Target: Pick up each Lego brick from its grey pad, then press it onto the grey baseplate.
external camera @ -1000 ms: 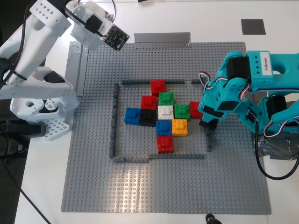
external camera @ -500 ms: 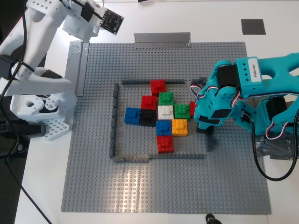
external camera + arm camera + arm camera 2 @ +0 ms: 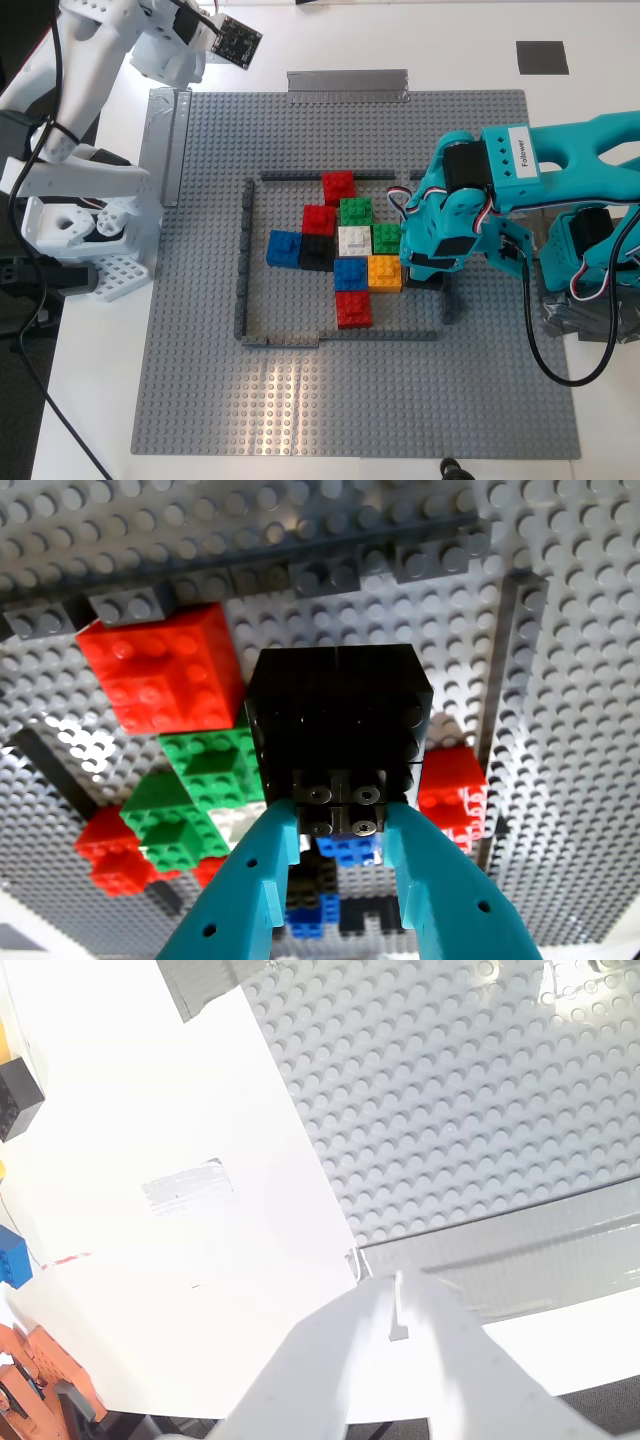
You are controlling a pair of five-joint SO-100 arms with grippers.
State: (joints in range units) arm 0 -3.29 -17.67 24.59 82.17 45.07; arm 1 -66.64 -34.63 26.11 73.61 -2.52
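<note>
My first gripper (image 3: 340, 825), teal, is shut on a black Lego brick (image 3: 340, 715) with its studs facing the camera. In the exterior view this gripper (image 3: 425, 278) hangs low over the grey baseplate (image 3: 350, 400), beside the orange brick (image 3: 384, 272) on the cluster's side towards the exterior view's right. I cannot tell whether the black brick touches the plate. Red bricks (image 3: 338, 185) stand in the cluster. My second gripper (image 3: 395, 1305), white, is shut on nothing over the white table near a light grey pad (image 3: 185, 1185). A dark grey pad (image 3: 542, 57) lies bare.
Green (image 3: 355, 211), white (image 3: 354, 240), blue (image 3: 283, 247) and another black brick (image 3: 316, 252) crowd the middle inside a thin dark frame (image 3: 243, 260). Silver tape (image 3: 347, 80) edges the plate. The white arm (image 3: 110, 40) rises at the exterior view's top left.
The teal arm has swung towards the exterior view's left with the black brick, now covering the red brick at the cluster's edge. The white arm has drawn back towards the top left.
</note>
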